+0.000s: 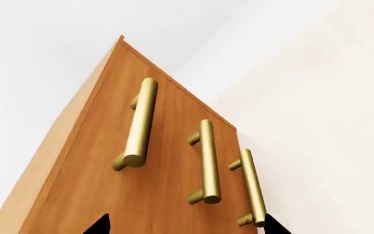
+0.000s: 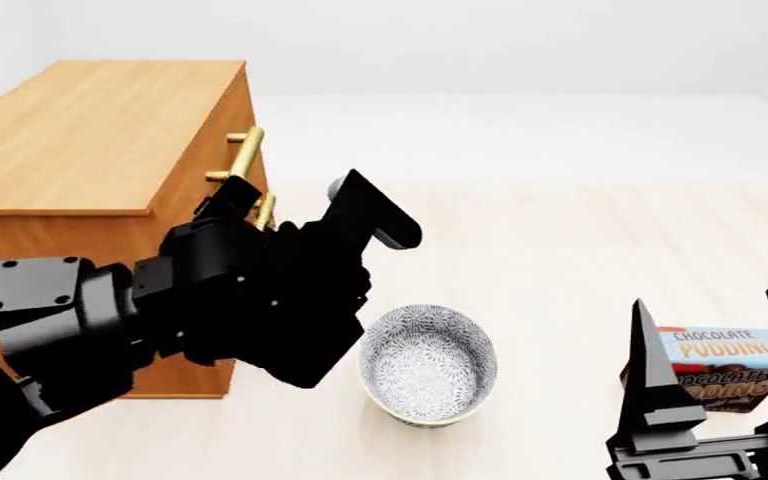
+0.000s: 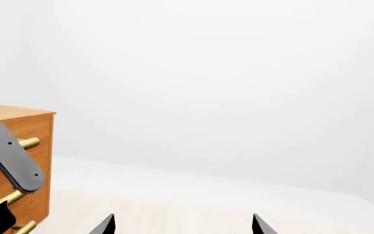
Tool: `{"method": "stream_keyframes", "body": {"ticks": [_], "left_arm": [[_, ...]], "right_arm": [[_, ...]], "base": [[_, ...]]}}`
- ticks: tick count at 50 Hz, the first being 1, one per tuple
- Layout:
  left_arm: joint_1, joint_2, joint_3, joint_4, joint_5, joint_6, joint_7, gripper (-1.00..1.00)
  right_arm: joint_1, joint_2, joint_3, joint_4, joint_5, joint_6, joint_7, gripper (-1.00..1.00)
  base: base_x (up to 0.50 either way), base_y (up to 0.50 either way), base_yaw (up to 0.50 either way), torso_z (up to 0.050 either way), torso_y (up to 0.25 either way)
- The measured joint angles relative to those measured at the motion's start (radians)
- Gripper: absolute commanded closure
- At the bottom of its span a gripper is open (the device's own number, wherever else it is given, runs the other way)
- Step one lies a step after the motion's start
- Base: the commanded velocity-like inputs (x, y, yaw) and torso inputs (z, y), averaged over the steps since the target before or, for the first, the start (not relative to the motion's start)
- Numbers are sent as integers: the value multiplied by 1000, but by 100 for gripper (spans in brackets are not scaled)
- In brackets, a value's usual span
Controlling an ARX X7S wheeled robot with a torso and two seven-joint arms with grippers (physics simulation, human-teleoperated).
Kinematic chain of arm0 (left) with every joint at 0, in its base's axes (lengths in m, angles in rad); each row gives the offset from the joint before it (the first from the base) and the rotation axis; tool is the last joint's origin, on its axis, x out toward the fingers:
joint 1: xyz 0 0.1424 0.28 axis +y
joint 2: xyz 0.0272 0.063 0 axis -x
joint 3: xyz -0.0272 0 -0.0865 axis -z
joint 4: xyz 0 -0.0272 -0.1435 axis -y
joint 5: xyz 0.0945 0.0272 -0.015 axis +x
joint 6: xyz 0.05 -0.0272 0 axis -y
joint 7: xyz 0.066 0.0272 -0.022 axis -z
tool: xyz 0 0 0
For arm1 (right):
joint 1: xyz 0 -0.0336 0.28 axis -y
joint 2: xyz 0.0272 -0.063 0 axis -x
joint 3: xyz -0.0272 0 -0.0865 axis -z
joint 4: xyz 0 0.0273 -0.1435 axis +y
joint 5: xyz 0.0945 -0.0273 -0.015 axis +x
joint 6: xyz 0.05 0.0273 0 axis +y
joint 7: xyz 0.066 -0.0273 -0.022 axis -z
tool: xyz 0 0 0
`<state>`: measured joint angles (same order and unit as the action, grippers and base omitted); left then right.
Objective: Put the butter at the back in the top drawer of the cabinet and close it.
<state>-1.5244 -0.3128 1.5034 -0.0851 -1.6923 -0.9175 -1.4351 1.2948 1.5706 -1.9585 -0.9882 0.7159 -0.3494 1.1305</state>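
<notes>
The cabinet (image 2: 91,140) stands at the left, its three drawer fronts flush. The butter is out of view in every frame. In the left wrist view the top drawer (image 1: 102,161) lies beside the cabinet's lighter top face, carrying the largest brass handle (image 1: 141,122). My left gripper (image 1: 187,226) is open close in front of the drawer fronts, with only bare wood and the end of the lowest handle between its tips. My right gripper (image 2: 708,297) is open low at the right, and nothing sits between its tips (image 3: 183,222).
A patterned bowl (image 2: 428,365) sits on the pale surface just right of my left arm. A chocolate pudding box (image 2: 724,368) lies beyond my right gripper. Two lower drawer handles (image 1: 208,163) (image 1: 253,190) run beside the top one.
</notes>
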Motion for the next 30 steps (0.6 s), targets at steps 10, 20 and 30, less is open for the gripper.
{"method": "stream_keyframes", "body": {"ticks": [10, 20, 30], "left_arm": [[69, -160, -109, 397, 83, 155, 85, -100], [154, -390, -219, 788, 184, 325, 189, -100], [122, -692, -35, 1006, 406, 657, 306, -100]], "right_arm": [[-7, 0, -4, 1, -8, -9, 0, -100], [-16, 0, -10, 4, -14, -25, -3, -100], [-34, 0, -25, 21, -27, -68, -12, -100]], "base": [[0, 0, 0, 0, 0], [0, 0, 0, 0, 0], [0, 0, 0, 0, 0]]}}
